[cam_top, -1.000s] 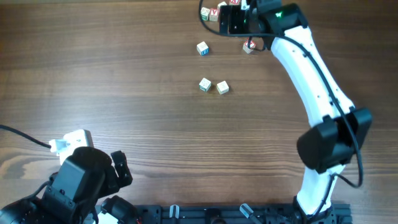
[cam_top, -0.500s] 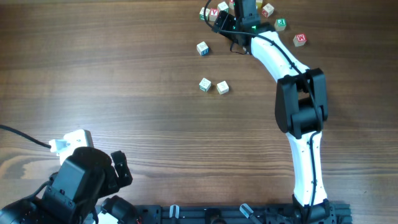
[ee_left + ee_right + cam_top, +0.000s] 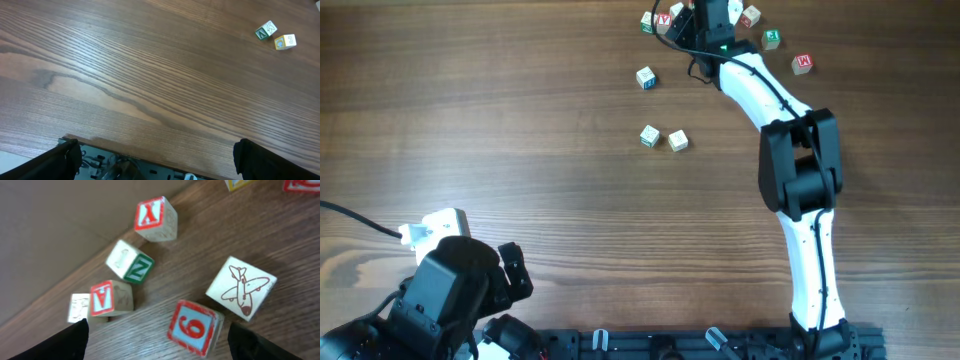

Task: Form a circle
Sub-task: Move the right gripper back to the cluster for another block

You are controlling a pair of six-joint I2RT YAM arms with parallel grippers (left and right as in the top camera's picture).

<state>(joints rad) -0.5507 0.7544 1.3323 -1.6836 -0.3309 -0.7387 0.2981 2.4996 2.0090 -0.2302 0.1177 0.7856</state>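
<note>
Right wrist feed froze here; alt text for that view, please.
Scattered cubes on the wood table, no ring formed: a red Y cube, green Z cube and red A cube near the table edge, a red 6 cube and an airplane cube nearer. The right gripper hangs open above, holding nothing.

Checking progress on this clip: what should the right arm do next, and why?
Probably close the right end effector on the red-framed 6 block: its jaws stand open, the block lies between them, and no ring is formed yet.

Cubes [image 3: 156, 217]: Y, Z, A, 6
</note>
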